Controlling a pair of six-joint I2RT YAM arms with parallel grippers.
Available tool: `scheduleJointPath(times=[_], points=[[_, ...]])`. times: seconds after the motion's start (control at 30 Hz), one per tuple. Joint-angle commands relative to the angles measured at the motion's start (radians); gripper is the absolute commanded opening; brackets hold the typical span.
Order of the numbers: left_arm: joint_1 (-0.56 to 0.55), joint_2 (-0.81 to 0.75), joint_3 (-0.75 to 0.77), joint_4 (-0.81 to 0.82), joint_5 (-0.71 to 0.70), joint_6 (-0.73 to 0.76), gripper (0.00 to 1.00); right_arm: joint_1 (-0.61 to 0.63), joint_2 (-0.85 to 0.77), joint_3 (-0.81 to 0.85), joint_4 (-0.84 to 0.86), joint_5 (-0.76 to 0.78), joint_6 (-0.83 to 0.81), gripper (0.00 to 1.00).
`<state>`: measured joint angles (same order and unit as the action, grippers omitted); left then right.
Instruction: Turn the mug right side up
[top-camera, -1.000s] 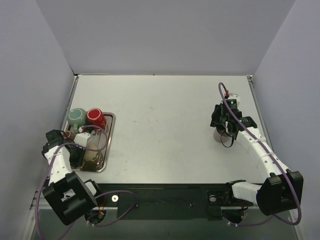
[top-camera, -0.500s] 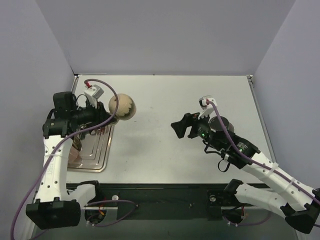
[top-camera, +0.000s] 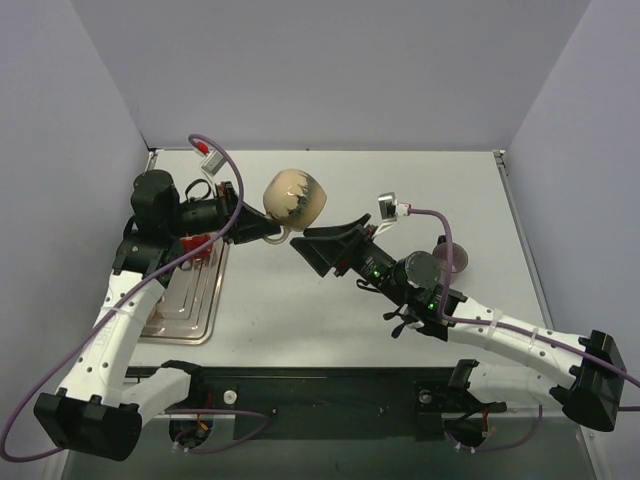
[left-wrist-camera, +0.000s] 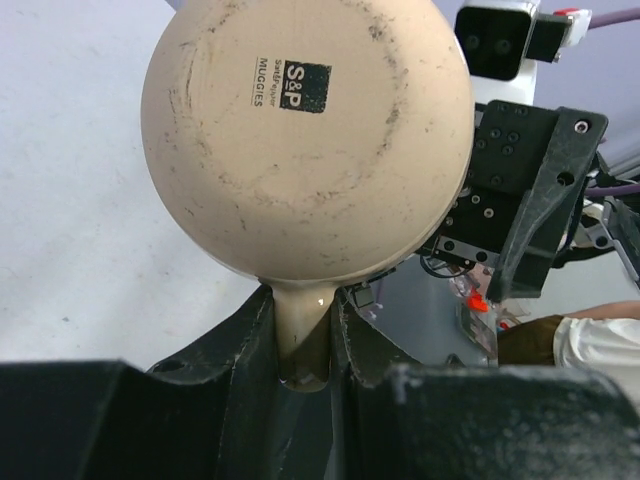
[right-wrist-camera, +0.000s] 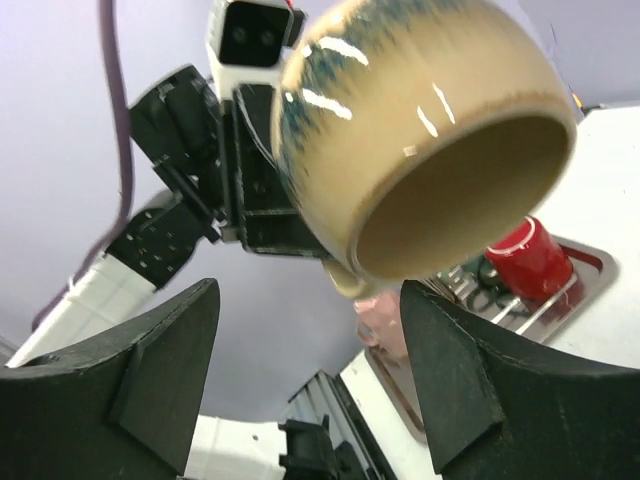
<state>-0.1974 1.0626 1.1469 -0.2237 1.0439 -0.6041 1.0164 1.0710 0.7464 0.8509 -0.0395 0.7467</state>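
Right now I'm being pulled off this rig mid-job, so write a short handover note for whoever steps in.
Left claw: shut on the handle of the beige mug, holding it in the air over the table.
Right claw: open, empty, just beside and below the mug.
Mug: tipped, its opening facing down toward the right claw, its base toward the left wrist.
Done: mug picked up, clear of the tray where the red mug sits.
Left: turn it opening-up and set it down.
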Motion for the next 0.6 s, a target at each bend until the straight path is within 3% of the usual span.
scheduleJointPath(times=[0.0,0.13,0.17,0.23,0.27,0.3,0.33,0.37,0.4,0.43,0.47,0.57], points=[[-0.025,-0.012,-0.012,0.175,0.061,-0.069,0.0,0.007,0.001,0.056,0.182,0.021,-0.012,0.66],[-0.066,-0.029,-0.047,0.179,0.079,-0.053,0.0,0.004,0.036,0.102,0.148,0.095,-0.076,0.61],[-0.073,-0.036,-0.053,0.179,0.08,-0.043,0.0,0.004,0.047,0.123,0.14,0.098,-0.093,0.55],[-0.082,-0.039,-0.064,0.172,0.088,-0.026,0.0,-0.002,0.067,0.157,0.105,0.093,-0.105,0.35],[-0.082,-0.041,-0.067,0.162,0.09,-0.022,0.0,-0.007,0.067,0.163,0.079,0.09,-0.106,0.16],[-0.082,-0.042,-0.065,0.144,0.091,0.012,0.0,-0.013,0.067,0.172,0.068,0.092,-0.107,0.05],[-0.082,-0.041,-0.055,0.08,0.084,0.041,0.0,-0.028,0.063,0.176,0.012,0.11,-0.101,0.0],[-0.08,-0.039,-0.046,0.031,0.071,0.129,0.06,-0.039,0.047,0.186,-0.037,0.119,-0.102,0.0],[-0.076,-0.036,-0.011,-0.114,0.03,0.182,0.55,-0.067,0.041,0.2,-0.146,0.136,-0.107,0.0],[-0.065,-0.035,0.008,-0.184,-0.01,0.316,0.79,-0.081,0.031,0.229,-0.23,0.141,-0.125,0.0],[-0.06,-0.032,0.048,-0.327,-0.122,0.383,0.87,-0.114,0.03,0.254,-0.401,0.145,-0.142,0.0],[-0.034,-0.018,0.1,-0.52,-0.439,0.587,0.87,-0.17,0.041,0.324,-0.774,0.191,-0.245,0.0]])
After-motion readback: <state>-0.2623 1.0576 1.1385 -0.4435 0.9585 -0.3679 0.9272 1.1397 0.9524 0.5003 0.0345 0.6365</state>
